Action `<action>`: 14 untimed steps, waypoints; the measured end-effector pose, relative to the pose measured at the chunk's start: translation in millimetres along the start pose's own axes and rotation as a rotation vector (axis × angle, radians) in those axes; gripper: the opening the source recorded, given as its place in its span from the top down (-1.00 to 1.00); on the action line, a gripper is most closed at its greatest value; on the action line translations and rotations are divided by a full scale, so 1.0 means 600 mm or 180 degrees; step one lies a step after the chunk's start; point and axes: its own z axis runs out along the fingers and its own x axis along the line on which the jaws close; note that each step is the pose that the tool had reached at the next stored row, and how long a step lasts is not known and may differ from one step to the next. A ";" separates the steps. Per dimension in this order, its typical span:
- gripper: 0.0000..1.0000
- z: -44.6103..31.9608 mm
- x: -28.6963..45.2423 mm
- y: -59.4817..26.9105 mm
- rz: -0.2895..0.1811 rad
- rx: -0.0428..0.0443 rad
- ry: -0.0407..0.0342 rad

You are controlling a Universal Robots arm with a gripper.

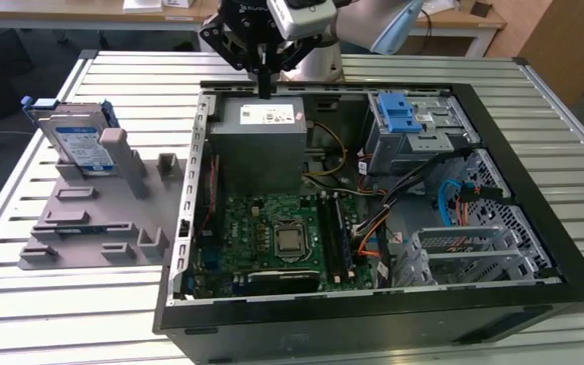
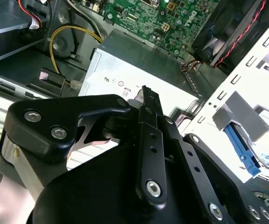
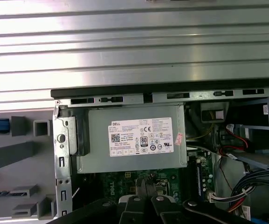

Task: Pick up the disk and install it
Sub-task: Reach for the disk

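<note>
Item: gripper (image 1: 264,85); clenched, fingers pressed together, grasping nothing; hung above the far rim of the computer case (image 1: 373,328), tips pointing down over the power-supply box (image 1: 261,133) in the case's far corner.

Item: disk (image 1: 77,141); outside the case, off its wall toward the exterior view's left; upright on edge, slightly tilted, in a grey holder rack (image 1: 89,224); blue bracket around its edges; well apart from the gripper; not yet picked up.

Step in hand, as judged: the pickup, barely begun. To do it well: spread the fingers before descent; come down from above, clear of the case wall; close on the disk's flat faces rather than on the blue bracket; mind the grey post (image 1: 115,148) just beside the labelled face, likely to block one finger; lift straight up along the slot to avoid jamming.

Around, inside the case: motherboard (image 1: 271,236) in the middle; drive cage (image 1: 414,122) with a blue latch, at the far corner toward the exterior view's right; loose cables (image 1: 439,201), orange, blue and black, beside that cage, a likely snag for anything lowered there; second metal cage (image 1: 464,255) nearer the front wall. Under case and rack: slatted metal table (image 1: 58,319).
</note>
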 end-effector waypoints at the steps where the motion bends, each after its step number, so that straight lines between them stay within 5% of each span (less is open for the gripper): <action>1: 0.79 0.000 0.001 0.000 0.0000 0.0000 0.0000; 14: 0.79 0.000 0.026 0.001 0.0000 0.0000 0.0000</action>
